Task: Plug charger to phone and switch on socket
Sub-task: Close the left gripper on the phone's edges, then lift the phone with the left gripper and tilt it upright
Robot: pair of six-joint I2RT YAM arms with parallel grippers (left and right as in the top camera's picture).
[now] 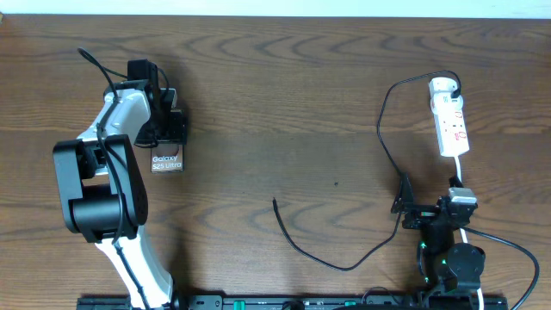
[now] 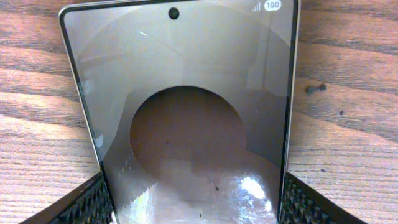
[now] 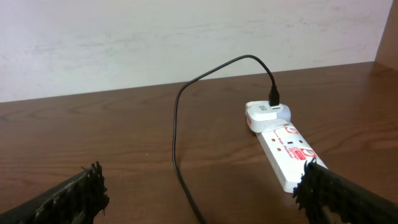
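The phone [image 1: 167, 161] lies face up on the table at the left, showing its brown oval and "Galaxy S25 Ultra" text. It fills the left wrist view [image 2: 186, 93]. My left gripper [image 1: 168, 136] is shut on the phone's two long edges. The white socket [image 1: 451, 120] lies at the right, and also shows in the right wrist view [image 3: 286, 146]. The black charger cable [image 1: 344, 265] runs from the socket's far end and curves down. Its free tip [image 1: 275, 201] rests mid-table. My right gripper [image 1: 403, 207] is open and empty above the table.
A white adapter [image 3: 264, 114] sits at the socket's far end with the cable plugged into it. The socket's white cord [image 1: 461, 176] runs toward my right arm. A pale wall [image 3: 155, 37] stands behind the table's far edge.
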